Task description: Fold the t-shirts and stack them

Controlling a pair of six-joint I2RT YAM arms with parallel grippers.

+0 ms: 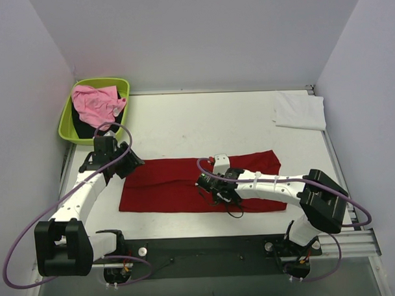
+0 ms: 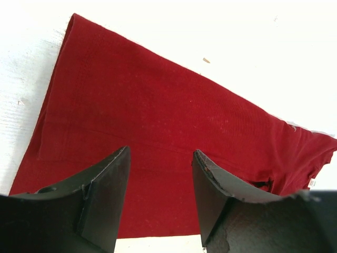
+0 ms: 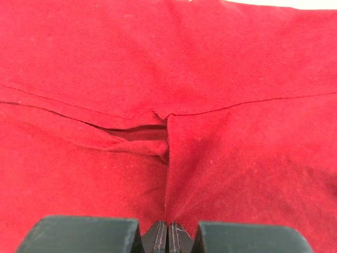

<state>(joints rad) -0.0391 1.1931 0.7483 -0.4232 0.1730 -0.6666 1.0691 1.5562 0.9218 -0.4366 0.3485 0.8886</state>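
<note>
Far middle: bare strip of white tabletop [image 1: 203, 118] between deep red cloth t-shirt [image 1: 179, 187] and back wall — passable.
Far left corner: lime-green plastic tub [image 1: 65, 123] heaped with pink cloth shirt [image 1: 95, 103], close to side wall.
Far right corner: folded white cloth t-shirt [image 1: 300, 110], flat and low.
Left edge: left gripper [image 1: 128, 165], jaws parted over the red cloth.
Centre: right gripper [image 1: 215, 189] pinching red cloth — arm barring near right.

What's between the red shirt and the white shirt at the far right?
Nothing. The top view shows only bare table between the red shirt and the white shirt.
</note>
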